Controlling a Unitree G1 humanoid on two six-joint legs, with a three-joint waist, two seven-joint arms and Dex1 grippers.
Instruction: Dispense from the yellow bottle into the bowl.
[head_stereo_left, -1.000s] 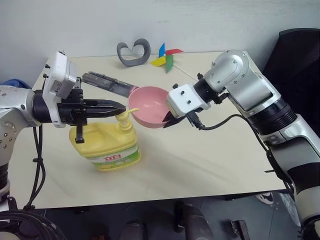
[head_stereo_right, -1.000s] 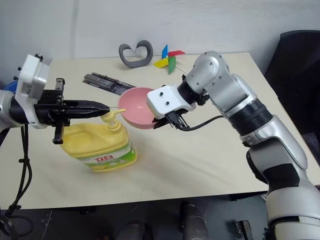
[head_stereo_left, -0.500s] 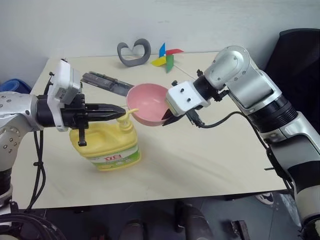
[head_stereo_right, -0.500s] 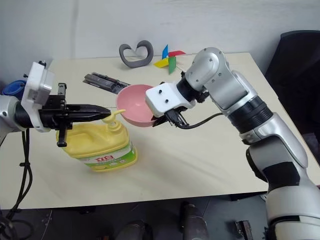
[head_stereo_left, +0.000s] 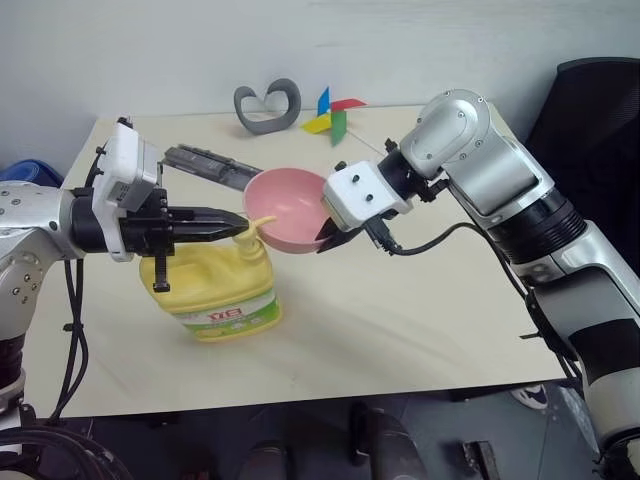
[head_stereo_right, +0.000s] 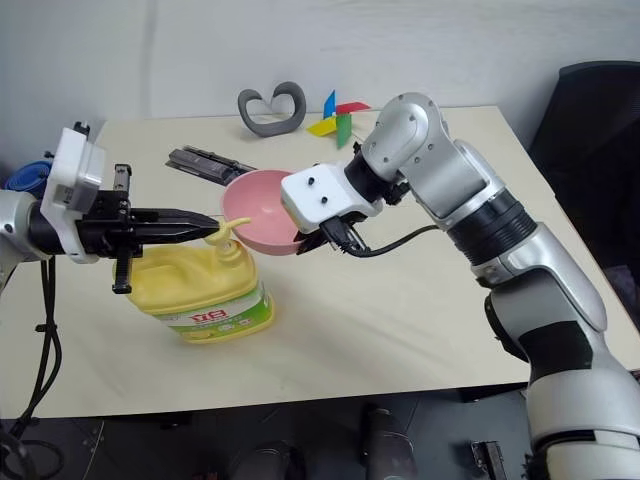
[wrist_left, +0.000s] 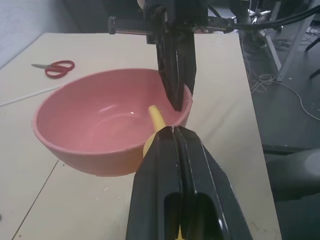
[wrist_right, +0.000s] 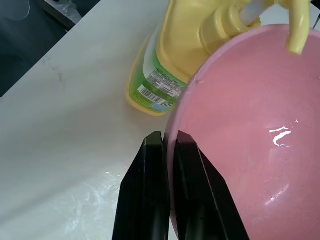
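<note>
Table (head_stereo_left: 400, 330): wide bare stretch on the near and right side; grey curved object (head_stereo_left: 267, 104), pinwheel (head_stereo_left: 333, 112) and dark flat tool (head_stereo_left: 210, 164) sit along the far side. Yellow bottle (head_stereo_left: 212, 290) stands upright near the left front edge. Left gripper (head_stereo_left: 243, 228): fingers pressed together, resting on top of the pump head. Bowl (head_stereo_left: 285, 208) held off the table just beside the bottle, pump spout (wrist_right: 296, 31) reaching over its rim. Right gripper (wrist_right: 169, 150): fingers pinching the bowl's rim. Bowl interior shows a small glossy patch.
</note>
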